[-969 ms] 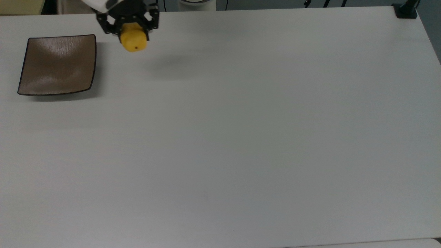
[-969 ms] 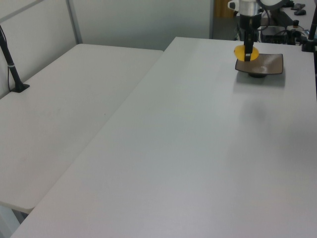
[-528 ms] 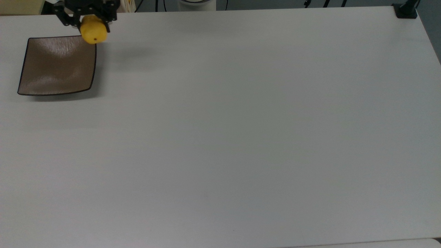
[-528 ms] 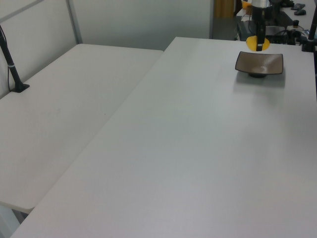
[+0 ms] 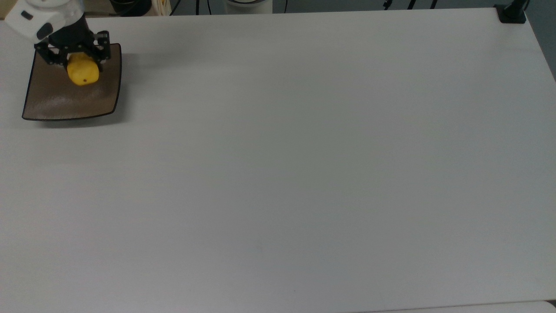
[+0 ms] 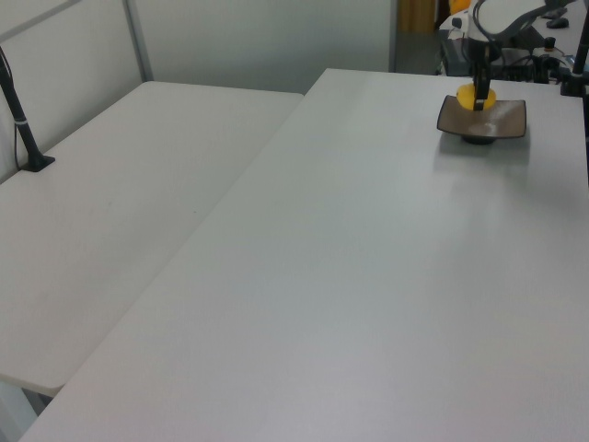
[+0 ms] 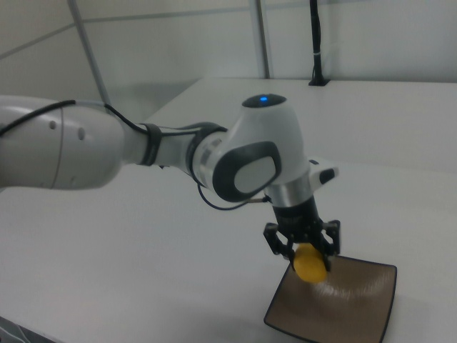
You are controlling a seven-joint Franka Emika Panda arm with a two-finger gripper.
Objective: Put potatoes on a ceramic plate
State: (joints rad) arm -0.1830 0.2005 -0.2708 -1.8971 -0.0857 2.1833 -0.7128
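Observation:
The small yellow potato [image 5: 82,74] hangs over the far part of the square brown ceramic plate [image 5: 56,104], which lies at the top view's far left. My gripper [image 5: 74,58] is shut on the potato, its black fingers on either side of it. In the left view the potato [image 6: 476,98] sits just above the plate [image 6: 502,120] near the table's far end. In the right view the potato [image 7: 310,267] hangs under the gripper [image 7: 303,250], above the plate's [image 7: 350,307] far left corner. Whether the potato touches the plate I cannot tell.
The white table [image 5: 304,152] spreads wide to the top view's right of the plate. A black clamp base [image 5: 511,13] sits at its far right corner. A second white table [image 6: 110,221] adjoins it on the left view's left, with a black post [image 6: 23,120].
My gripper has carried the potato leftward in the top view, from beside the plate to over it, and has come lower towards the plate.

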